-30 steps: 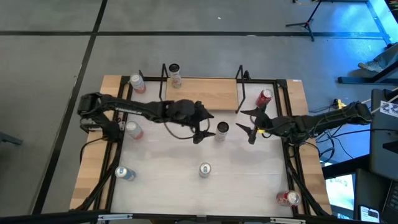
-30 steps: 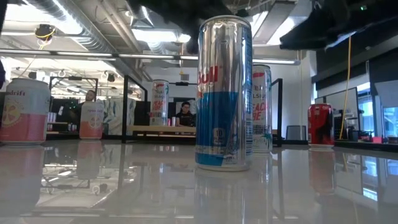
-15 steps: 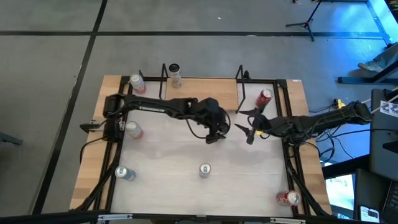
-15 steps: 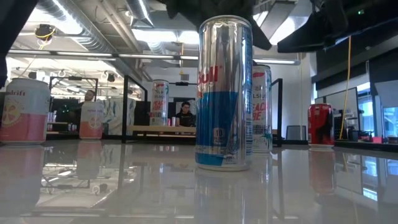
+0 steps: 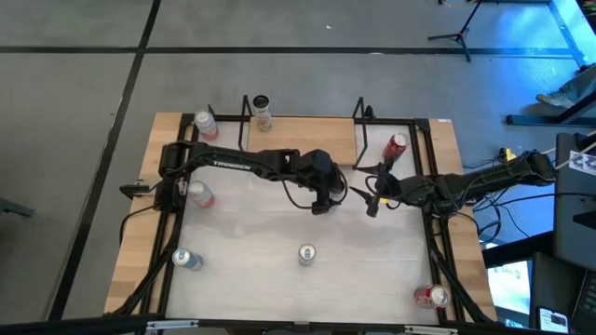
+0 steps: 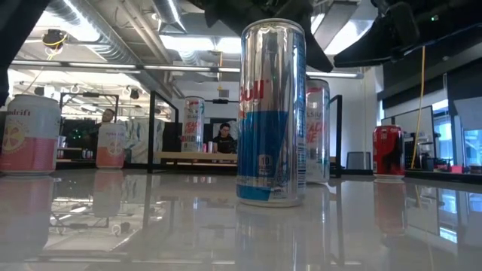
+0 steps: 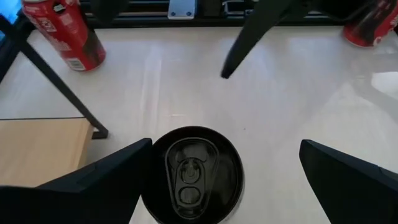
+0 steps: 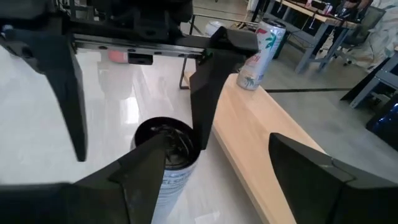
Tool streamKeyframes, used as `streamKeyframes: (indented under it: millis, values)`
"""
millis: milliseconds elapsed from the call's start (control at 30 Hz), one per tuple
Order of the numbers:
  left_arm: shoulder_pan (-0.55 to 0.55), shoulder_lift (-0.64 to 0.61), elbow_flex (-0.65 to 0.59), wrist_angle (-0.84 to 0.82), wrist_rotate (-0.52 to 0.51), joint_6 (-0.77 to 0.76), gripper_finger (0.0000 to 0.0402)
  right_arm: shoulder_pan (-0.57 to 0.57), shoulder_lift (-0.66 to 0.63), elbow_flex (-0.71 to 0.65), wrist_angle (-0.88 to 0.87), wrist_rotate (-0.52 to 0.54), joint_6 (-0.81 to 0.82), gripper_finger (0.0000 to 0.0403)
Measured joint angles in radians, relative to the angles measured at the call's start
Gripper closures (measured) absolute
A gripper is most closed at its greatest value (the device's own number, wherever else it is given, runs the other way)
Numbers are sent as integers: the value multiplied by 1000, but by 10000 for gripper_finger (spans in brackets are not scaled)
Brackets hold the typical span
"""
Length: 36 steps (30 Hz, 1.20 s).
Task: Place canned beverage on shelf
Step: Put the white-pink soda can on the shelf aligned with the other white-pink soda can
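While the tall blue and silver can (image 6: 271, 113) stands closest to the low camera, near the front middle of the white table (image 5: 242, 251), it is not being touched. From above, this same can (image 5: 306, 252) sits alone.

A bit farther back, the left gripper (image 5: 328, 195) hangs right over a can with a dark top (image 7: 191, 174). Its two fingers are spread wide, one on each side of the can, and they are not squeezing it. The can stands upright on the table.

Just beside it, the right gripper (image 5: 372, 194) points toward that same can (image 8: 166, 155). Its fingers (image 8: 314, 177) are apart too, and it holds nothing.

A red can (image 5: 397, 145) stands near the right arm. Another red can (image 5: 432, 297) is in the front right corner. A pink can (image 5: 198, 194) and a blue can (image 5: 186, 260) are on the left side.

At the back of the table is the shelf (image 5: 303, 140), a light wood board with thin black posts. One can (image 5: 262, 111) stands at its far left end. Another pink can (image 5: 205, 125) stands on the table, just left of the shelf.

Far behind, in the room, a person (image 6: 223, 138) sits at a desk.
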Motion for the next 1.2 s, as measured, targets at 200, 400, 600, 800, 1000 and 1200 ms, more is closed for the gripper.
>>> streamKeyframes:
  millis: [200,400,600,800,1000,1200]
  values:
    - [-32,-6,-2,2,-11,-8,5,0,0,0,0,-1,0,123]
    - [-48,-23,-3,-9,-70,19,5,0,0,0,-1,-1,0,123]
    - [-31,-28,-2,-6,-157,46,5,0,0,0,0,-3,3,123]
    - [-9,-28,-1,-17,-74,47,5,0,0,0,0,-5,4,123]
    - [7,1,0,-41,5,66,5,0,0,0,0,-6,5,123]
    - [-2,0,0,-51,63,117,5,0,0,0,0,-12,5,123]
